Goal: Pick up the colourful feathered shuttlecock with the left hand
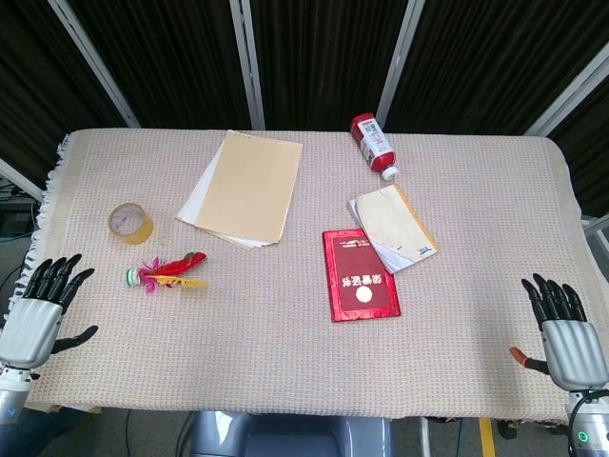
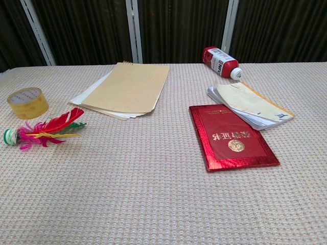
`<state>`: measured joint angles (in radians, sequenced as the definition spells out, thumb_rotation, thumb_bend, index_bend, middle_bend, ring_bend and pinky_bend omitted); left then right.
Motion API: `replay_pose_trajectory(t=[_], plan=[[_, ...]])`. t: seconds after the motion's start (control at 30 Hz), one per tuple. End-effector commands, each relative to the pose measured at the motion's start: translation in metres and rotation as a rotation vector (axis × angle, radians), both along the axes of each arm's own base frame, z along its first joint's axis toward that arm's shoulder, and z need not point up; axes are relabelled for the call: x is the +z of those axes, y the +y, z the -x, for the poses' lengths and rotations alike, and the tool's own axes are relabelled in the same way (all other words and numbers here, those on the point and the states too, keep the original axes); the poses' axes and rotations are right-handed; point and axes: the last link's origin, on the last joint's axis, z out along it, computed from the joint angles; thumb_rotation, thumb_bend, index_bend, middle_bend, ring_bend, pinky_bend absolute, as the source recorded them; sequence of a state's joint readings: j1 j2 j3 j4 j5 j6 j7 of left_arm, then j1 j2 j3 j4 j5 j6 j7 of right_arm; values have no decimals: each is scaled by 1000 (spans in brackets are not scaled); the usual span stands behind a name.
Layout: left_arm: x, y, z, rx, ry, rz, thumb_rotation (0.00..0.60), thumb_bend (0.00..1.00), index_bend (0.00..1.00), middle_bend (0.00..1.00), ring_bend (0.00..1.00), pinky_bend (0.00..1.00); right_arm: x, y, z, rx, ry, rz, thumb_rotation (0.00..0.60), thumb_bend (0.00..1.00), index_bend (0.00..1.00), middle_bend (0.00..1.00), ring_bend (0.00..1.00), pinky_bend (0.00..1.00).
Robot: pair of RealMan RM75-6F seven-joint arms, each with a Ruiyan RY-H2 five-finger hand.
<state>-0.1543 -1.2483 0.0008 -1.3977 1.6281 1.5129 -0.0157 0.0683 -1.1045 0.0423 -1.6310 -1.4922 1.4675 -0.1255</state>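
The colourful feathered shuttlecock [image 1: 166, 273] lies flat on the woven tablecloth at the left, its green-and-white base pointing left and its red, pink and yellow feathers pointing right; in the chest view the shuttlecock [image 2: 43, 130] sits at the far left. My left hand [image 1: 40, 307] hovers over the table's left front corner, fingers spread, holding nothing, a short way left of and nearer than the shuttlecock. My right hand [image 1: 563, 328] is at the right front corner, also spread and empty. Neither hand shows in the chest view.
A roll of yellow tape [image 1: 129, 222] stands just behind the shuttlecock. A tan notepad on white sheets [image 1: 245, 187] lies at the back centre-left. A red booklet [image 1: 360, 274], a notebook [image 1: 392, 226] and a lying red bottle [image 1: 374, 145] occupy the centre-right.
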Motion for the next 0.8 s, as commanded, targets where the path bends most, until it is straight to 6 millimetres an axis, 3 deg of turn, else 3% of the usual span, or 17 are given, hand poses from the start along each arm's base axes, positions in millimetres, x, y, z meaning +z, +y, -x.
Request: replay_pose_trajectory(t=[0.03,0.23,0.37,0.6,0.8], plan=[[-1,0,2,29,15,15,600,124,142,0,0,0,0,0,0,-11,4,4,600,0,0,0,0,0],[-8,5,0,20,6,2,600,126,156,0,0,0,0,3,-1,0,3,-8,600,0,0,0,0,0],[-16,8,-7,3,-22,-27,600,126,237,0,0,0,3,5,0,-8,-18,-4,600,0,0,0,0,0],[-42,45,-19,-24,-33,-90,600,195,443,0,0,0,4,-1,0,-6,-34,-16,600,0,0,0,0,0],[-62,71,-14,5,-57,-129,600,225,473,0,0,0,0,-6,2,-8,-24,-44,600,0,0,0,0,0]])
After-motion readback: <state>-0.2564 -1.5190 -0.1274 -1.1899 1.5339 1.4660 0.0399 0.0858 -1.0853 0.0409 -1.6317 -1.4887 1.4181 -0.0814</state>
